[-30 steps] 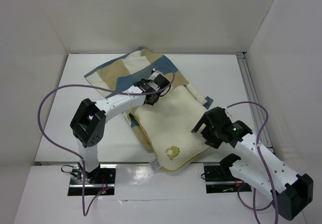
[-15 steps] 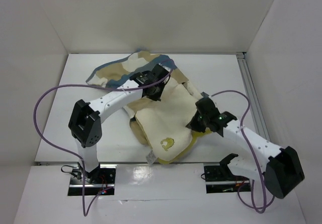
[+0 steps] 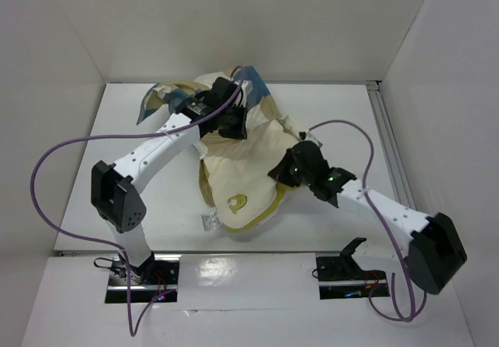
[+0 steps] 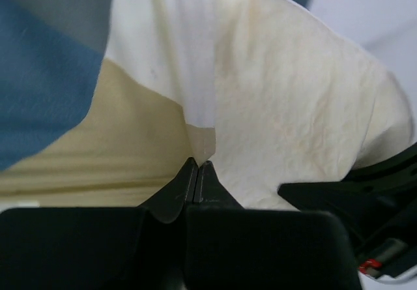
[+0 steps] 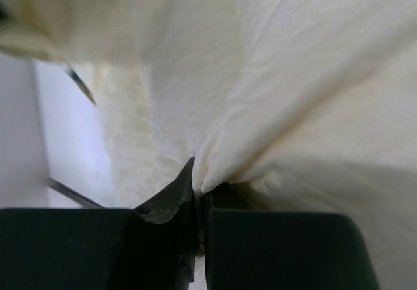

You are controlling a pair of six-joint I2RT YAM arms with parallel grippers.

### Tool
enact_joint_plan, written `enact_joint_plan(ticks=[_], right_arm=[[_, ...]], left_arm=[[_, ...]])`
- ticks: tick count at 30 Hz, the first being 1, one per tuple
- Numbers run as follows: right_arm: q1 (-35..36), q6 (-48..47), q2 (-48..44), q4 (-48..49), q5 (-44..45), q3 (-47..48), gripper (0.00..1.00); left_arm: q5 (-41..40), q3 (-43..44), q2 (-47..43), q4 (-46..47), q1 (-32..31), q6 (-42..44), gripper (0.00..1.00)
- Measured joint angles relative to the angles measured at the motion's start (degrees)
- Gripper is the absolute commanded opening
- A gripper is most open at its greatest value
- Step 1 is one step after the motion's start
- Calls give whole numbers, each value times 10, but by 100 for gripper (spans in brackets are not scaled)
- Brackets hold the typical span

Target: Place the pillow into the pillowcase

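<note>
On the worktop (image 3: 351,121), the pillowcase (image 3: 179,97) has bunched upward at the far edge, so insertion seems under way. The pillow (image 3: 238,183) has slid from the near edge toward the middle. The left tool (image 3: 232,125) and right tool (image 3: 282,169), wider a second ago, now pinch cloth, apparently the case's and the pillow's.

white table (image 3: 351,113), cream pillow (image 3: 245,179) w/ logo on it, checked pillowcase (image 3: 175,97) behind

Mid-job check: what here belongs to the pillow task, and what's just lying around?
Job: pillow, pillowcase, left gripper pinching the pillowcase, right gripper pinching the pillow.
Just there: purple cables, table.
</note>
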Motion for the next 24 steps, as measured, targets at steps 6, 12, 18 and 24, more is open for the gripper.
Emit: enact_joint_plan(ticks=[6,12,18,24], right_arm=[[60,10,92,106,-66,-89,49],[139,-94,175,12,-81,124,99],[36,-152,83,-57,13,137,71],[-155,-191,164,-59,7,148,95]], left_arm=[[-38,-26,44,-31,48,-26,63],[-45,3,28,-41,88,-30,82],[-74,1,-37,-52,116,-29,78],[-70,-2,-61,-49,69,-31,83]])
